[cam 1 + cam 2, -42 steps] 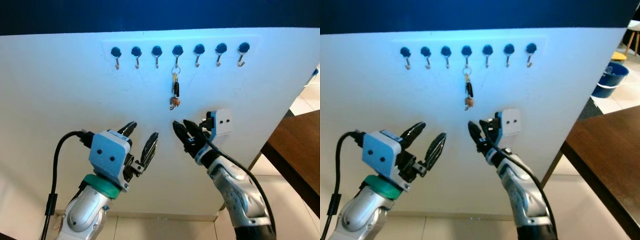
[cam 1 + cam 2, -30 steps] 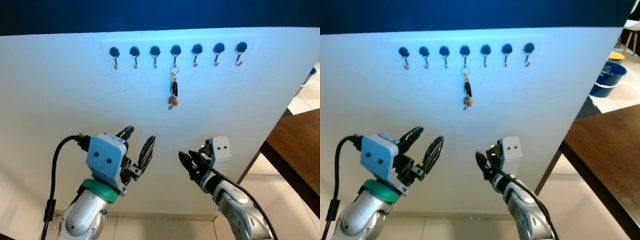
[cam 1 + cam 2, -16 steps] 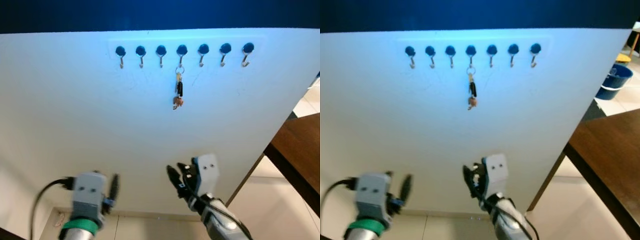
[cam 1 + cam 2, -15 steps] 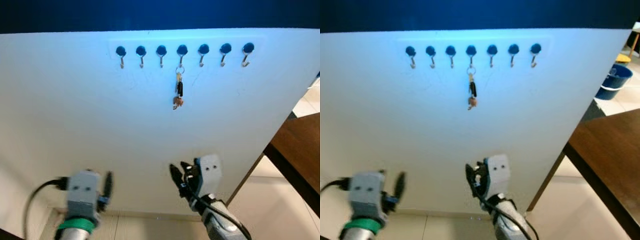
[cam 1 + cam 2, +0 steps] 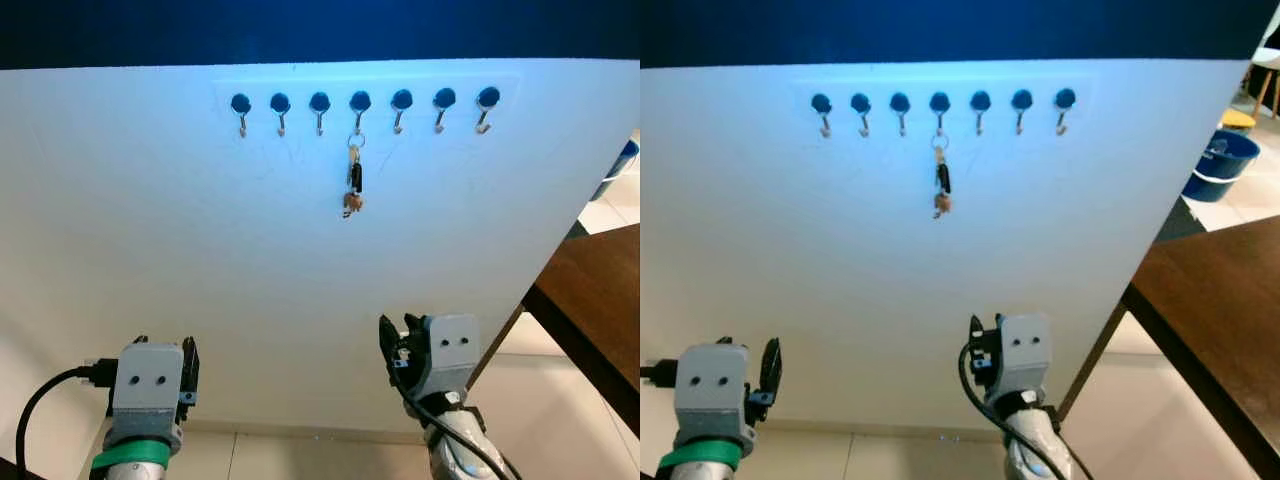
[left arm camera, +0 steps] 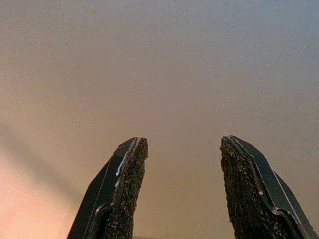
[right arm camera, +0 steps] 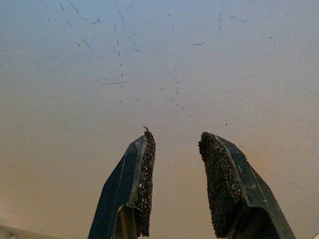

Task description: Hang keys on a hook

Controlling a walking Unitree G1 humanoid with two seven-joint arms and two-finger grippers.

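Note:
A bunch of keys with a small brown charm hangs from the middle hook of a row of several blue-capped hooks on the white wall. My left gripper is low at the bottom left, well below the keys, open and holding nothing. My right gripper is low at the bottom centre, also open and holding nothing, facing the scuffed white wall. In the head views the left wrist block and right wrist block sit near the picture's lower edge.
A dark wooden table stands at the right, close to the wall's end. A blue bucket sits on the tiled floor beyond it. A dark blue band runs above the white wall.
Both arms have dropped from just under the keys to the bottom of the view. The keys stay hanging on the middle hook.

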